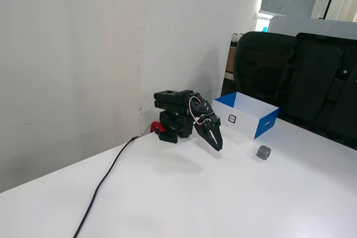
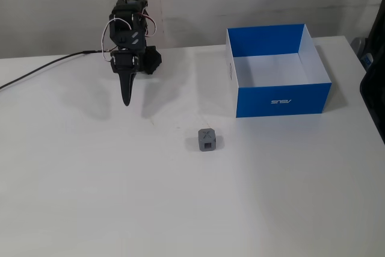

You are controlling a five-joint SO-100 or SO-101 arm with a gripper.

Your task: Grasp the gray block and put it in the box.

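Here my gripper (image 2: 126,102) hangs pinched together, empty, well apart from the gray block (image 2: 207,139); I should spread wide, then straddle it squarely before squeezing.

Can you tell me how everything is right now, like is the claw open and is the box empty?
gripper: shut, holding nothing, pointing down above the table.
gray block: lying on the table, apart from gripper and box.
box: open at the top, empty, standing on the table.
cable: lying loose across the table to the arm.
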